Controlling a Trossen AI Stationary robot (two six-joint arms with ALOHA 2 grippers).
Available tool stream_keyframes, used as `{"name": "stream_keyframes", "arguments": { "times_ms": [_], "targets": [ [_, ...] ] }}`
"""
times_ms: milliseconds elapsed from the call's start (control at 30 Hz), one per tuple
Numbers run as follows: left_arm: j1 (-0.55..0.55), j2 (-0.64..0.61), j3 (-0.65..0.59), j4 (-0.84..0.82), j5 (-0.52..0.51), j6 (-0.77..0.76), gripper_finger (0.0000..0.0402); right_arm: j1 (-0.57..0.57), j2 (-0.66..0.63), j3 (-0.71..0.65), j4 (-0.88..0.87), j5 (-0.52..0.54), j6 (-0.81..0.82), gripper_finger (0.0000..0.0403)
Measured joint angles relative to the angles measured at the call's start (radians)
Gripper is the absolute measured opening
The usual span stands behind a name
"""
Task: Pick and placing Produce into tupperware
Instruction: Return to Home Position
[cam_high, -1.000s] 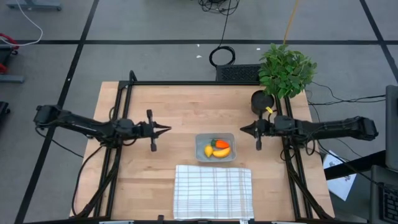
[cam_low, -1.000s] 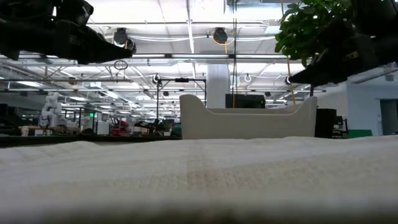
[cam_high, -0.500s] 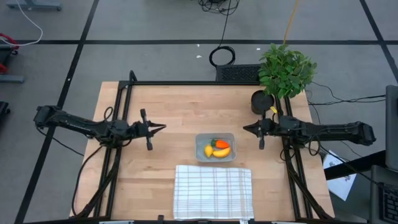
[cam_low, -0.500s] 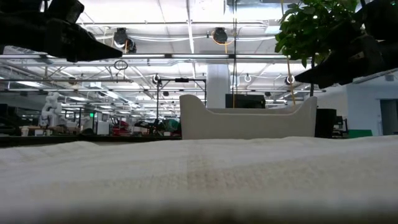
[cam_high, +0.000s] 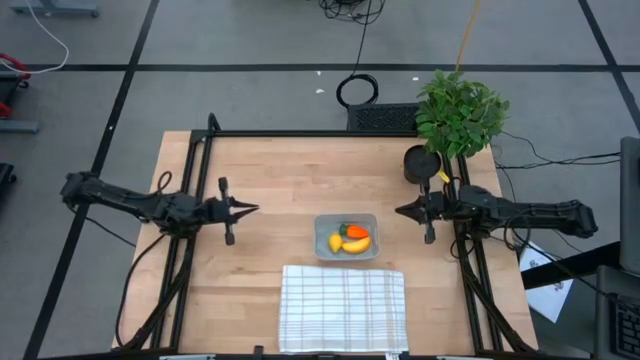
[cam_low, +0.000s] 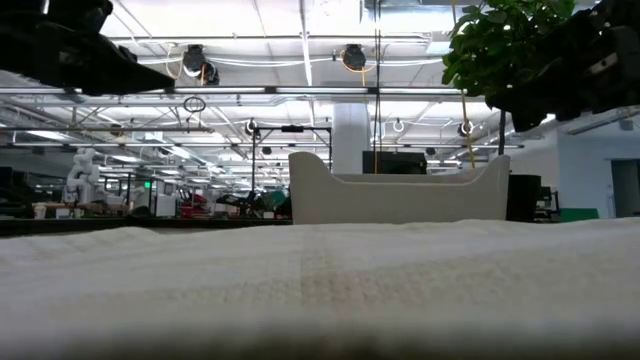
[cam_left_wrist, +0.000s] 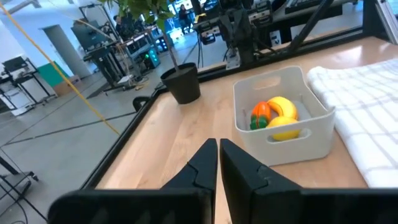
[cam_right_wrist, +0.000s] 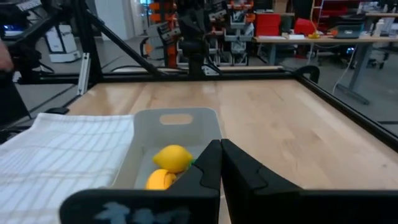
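Pressed together, tip to tip, the jaws of both grippers hold nothing.

The tupperware (cam_high: 346, 217), a small square container of translucent grey plastic with rounded corners, stands upright on the pale wooden worktop (cam_high: 290, 170). It stands a little toward the worktop's right edge from the middle, and nearer the edge the low camera looks from than the opposite one. All three toy pieces of produce lie inside it, close together. The orange carrot with a green top (cam_high: 353, 231) lies on the side toward the far edge. The small yellow lemon-like lump (cam_high: 336, 242) lies on the side toward the left edge. The curved yellow banana (cam_high: 357, 244) lies beside the lemon, toward the right edge.

A white checked cloth (cam_high: 343, 308) lies flat just beside the tupperware, between it and the near edge. Whether the two touch I cannot tell.

The left gripper (cam_high: 252, 208) hangs above the left half of the worktop. Its closed tips point across toward the tupperware and stay well apart from it. In its own wrist view the container stands to the right of centre, with the produce visible inside it.

The right gripper (cam_high: 399, 211) hangs close to the right edge. It points back toward the tupperware from the other side, near it but clear of it.

A black round pot (cam_high: 421, 162) stands near the far right corner, just beside the right arm. The leafy green plant (cam_high: 460, 112) in it spreads out over that corner.
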Motion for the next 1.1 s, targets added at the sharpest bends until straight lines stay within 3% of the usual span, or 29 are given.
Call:
{"name": "stream_keyframes", "arguments": {
  "times_ms": [467, 633, 867, 1100],
  "targets": [
    [0.095, -0.138, 0.000, -0.167, -0.003, 0.016, 0.0026, 0.000, -0.079, 0.000, -0.055, 0.000, -0.004, 0.0000],
    [0.143, -0.148, 0.000, -0.189, 0.160, 0.007, 0.0026, 0.000, -0.083, 0.000, -0.062, -0.001, -0.001, 0.0000],
    [0.191, -0.148, 0.000, -0.216, 0.187, -0.012, 0.0026, 0.000, -0.083, 0.000, -0.072, -0.002, 0.019, 0.0000],
    [0.198, -0.162, 0.000, -0.178, 0.333, -0.010, 0.0026, 0.000, -0.083, 0.000, -0.065, -0.002, 0.031, 0.0000]
  ]
}}
